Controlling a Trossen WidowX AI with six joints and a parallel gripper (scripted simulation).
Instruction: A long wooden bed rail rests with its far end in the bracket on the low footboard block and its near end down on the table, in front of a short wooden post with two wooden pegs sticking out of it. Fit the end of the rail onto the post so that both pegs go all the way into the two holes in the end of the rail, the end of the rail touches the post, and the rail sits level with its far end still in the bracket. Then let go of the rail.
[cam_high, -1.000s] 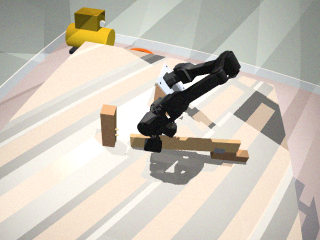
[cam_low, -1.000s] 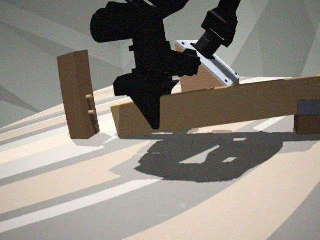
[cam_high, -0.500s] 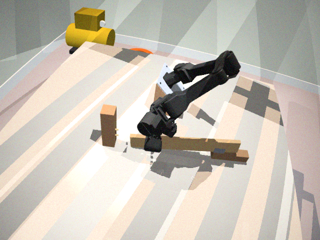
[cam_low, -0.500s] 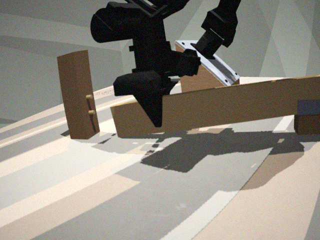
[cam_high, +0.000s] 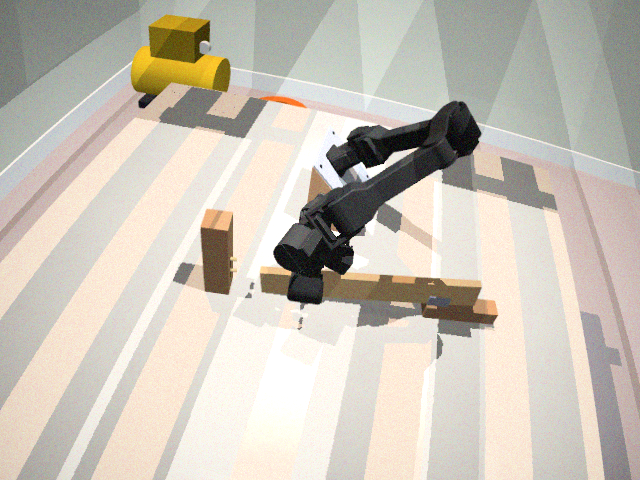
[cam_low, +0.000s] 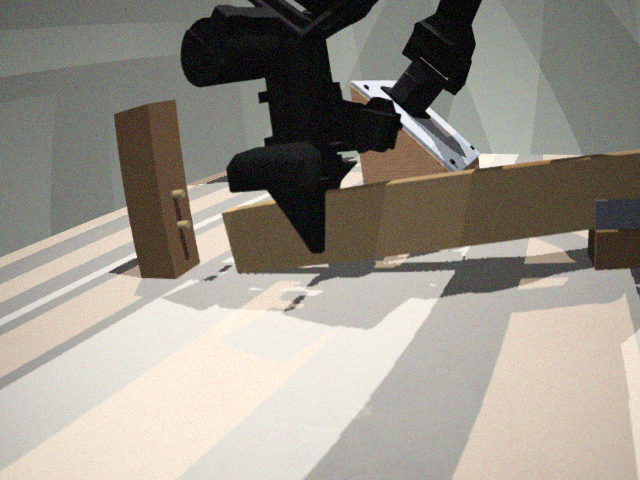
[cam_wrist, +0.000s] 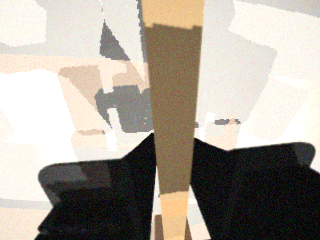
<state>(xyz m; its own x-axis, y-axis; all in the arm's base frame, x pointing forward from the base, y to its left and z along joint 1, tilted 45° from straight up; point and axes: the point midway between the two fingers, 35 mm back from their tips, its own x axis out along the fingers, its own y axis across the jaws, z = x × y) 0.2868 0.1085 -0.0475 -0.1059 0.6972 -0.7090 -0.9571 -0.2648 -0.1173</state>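
Gripper (cam_low: 305, 227) clamps the rail (cam_low: 439, 217) — near end down, no markings.

From my top view, the post (cam_high: 217, 251) stands left of centre on the table (cam_high: 129, 361), its two pegs (cam_high: 233, 264) facing right toward the rail (cam_high: 382, 287), whose near end lies just beside them, apart. I see the rail running right across mid-frame, its far end on the footboard block (cam_high: 462, 311) at right. The gripper (cam_high: 305, 289) straddles the rail near its left end, clamped on it. The arm's base mount (cam_high: 330, 160) sits behind, above centre; a tank (cam_high: 178, 64) occupies the upper left corner.
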